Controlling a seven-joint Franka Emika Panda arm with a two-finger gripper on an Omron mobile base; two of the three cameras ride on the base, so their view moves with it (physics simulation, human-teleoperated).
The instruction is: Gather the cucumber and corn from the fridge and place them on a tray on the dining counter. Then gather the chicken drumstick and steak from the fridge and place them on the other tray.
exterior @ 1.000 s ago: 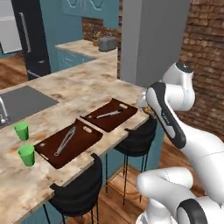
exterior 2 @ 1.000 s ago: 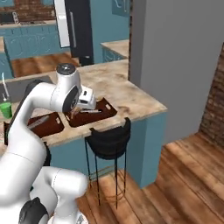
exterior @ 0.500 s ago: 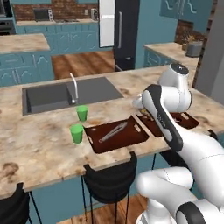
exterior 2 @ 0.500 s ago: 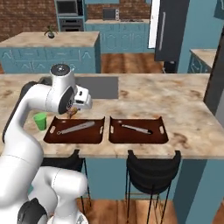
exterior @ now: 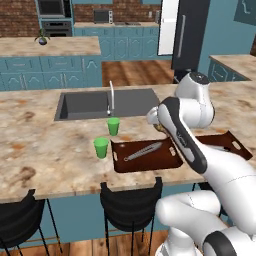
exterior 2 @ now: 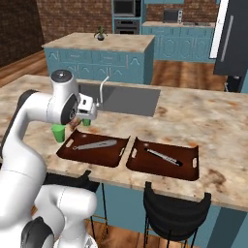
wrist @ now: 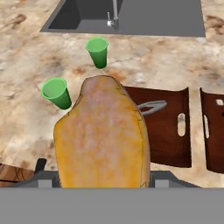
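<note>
Hand view: the two-finger pincer (wrist: 101, 177) grips the golden-tan, teardrop-shaped chicken drumstick (wrist: 103, 138) above the beige, brown-mottled stone dining counter (wrist: 26, 74). Just past it lies a dark brown tray (wrist: 168, 131) holding silver tongs (wrist: 151, 106); two bright green cups (wrist: 97, 51) stand beyond, nearer the grey sink (wrist: 127, 17).

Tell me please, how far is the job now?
Done: nothing visible; both trays carry only utensils, no cucumber or corn. In hand: the claw holds the chicken drumstick above the dining counter. Left: place it, then everything else.
</note>
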